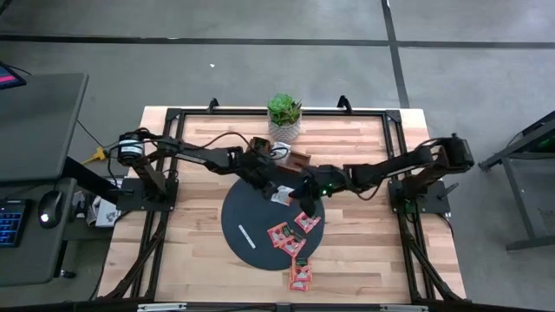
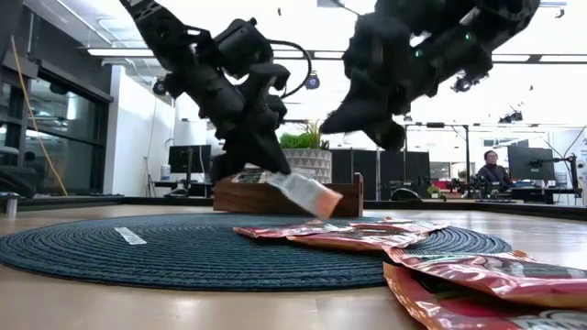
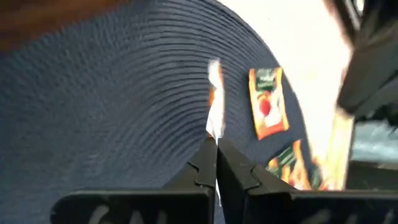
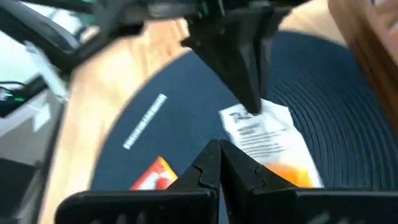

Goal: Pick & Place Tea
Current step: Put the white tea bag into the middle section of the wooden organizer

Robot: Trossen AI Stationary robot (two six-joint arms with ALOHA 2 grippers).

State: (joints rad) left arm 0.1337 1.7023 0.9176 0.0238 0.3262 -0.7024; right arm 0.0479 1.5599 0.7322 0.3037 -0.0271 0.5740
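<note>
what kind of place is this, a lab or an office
Probably an open-plan office or lab used for robot work: monitors on desks behind the wooden table, a seated person, ceiling strip lights, and a keyboard and mouse alongside.

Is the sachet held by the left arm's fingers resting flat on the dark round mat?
No. In the low view the sachet hangs tilted in the left fingers, clear above the mat.
</note>
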